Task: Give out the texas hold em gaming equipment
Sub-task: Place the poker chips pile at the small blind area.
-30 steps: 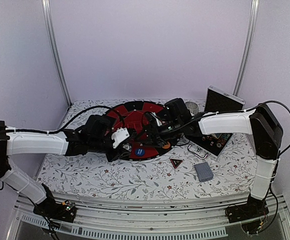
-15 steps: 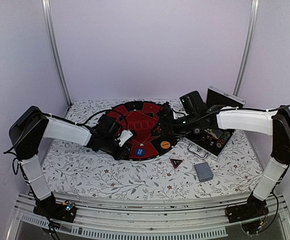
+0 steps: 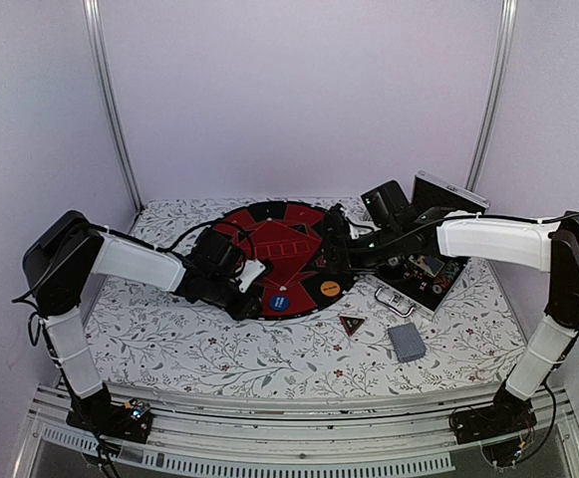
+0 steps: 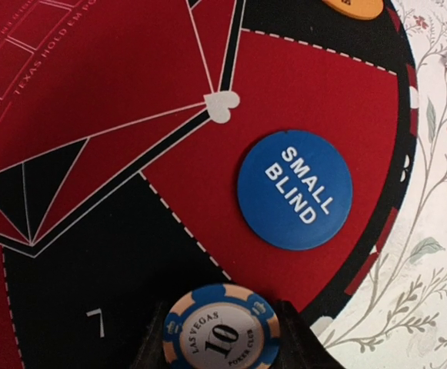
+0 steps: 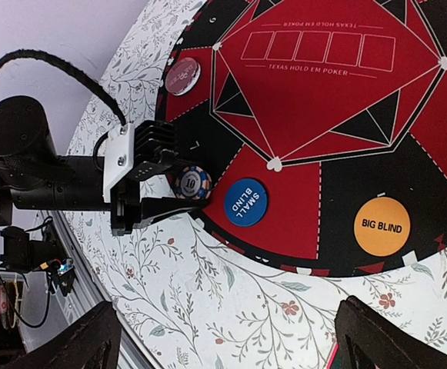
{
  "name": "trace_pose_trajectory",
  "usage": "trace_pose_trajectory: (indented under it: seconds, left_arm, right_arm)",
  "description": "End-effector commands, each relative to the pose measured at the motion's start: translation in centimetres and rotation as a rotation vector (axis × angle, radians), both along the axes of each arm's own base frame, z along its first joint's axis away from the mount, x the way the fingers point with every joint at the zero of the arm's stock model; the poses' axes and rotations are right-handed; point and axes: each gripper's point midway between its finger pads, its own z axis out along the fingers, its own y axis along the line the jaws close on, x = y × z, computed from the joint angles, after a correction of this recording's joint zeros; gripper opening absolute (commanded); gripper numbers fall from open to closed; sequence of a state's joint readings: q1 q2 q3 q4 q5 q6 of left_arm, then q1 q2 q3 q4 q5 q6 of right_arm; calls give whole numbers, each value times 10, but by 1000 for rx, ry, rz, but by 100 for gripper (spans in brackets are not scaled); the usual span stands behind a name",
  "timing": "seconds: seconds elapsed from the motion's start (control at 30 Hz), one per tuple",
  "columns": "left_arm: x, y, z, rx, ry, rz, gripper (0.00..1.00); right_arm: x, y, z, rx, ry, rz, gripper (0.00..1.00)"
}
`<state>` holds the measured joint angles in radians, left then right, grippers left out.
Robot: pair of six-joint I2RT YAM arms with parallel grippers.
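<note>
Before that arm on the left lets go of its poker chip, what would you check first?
1. Chip held: ok. The left tool grips the 10 chip between both fingers.
2. Chip over the mat: ok, near its rim.
3. Clear of the Small Blind disc: ok, a gap shows between them.
4. Right tool out of the way: ok. It is open, empty and apart from the left tool.
5. Chip height above the mat: cannot tell.
</note>
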<state>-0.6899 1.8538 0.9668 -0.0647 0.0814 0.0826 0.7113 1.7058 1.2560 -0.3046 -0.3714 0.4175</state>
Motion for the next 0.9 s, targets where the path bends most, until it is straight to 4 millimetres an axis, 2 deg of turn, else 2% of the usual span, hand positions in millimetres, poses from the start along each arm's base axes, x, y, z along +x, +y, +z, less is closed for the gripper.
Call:
trace_pose_trajectory:
  seconds: [0.0, 0.1, 0.23, 0.37, 0.53, 0.67, 0.73, 0.8, 0.87]
  left_arm:
    - [0, -2, 0, -13, 32, 8, 32]
    - [-4, -1, 1, -11, 60, 1, 47]
    - [-4, 1, 9, 2, 58, -13, 59]
    - [2, 1, 33, -28, 11, -19, 72]
    - [9, 0, 68, -61, -43, -23, 79]
    - [12, -1, 106, -87, -110, -49, 81]
    - [15, -1, 134, -106, -165, -63, 82]
    - [19, 4, 160, -120, -220, -48, 86]
    - [25, 12, 186, -148, -284, -15, 89]
  right_arm:
    - [0, -10, 20, -18, -57, -19, 99]
    - [2, -17, 23, -44, -73, -42, 99]
    - [7, -31, 30, -90, -104, -91, 99]
    - [20, -61, 40, -159, -144, -173, 99]
    - [35, -111, 44, -244, -159, -262, 99]
    - [48, -165, 28, -379, -129, -364, 99]
    - [53, -189, 15, -432, -84, -402, 100]
    - [57, -203, 0, -474, -38, -412, 96]
    - [63, -209, -13, -534, -15, -392, 90]
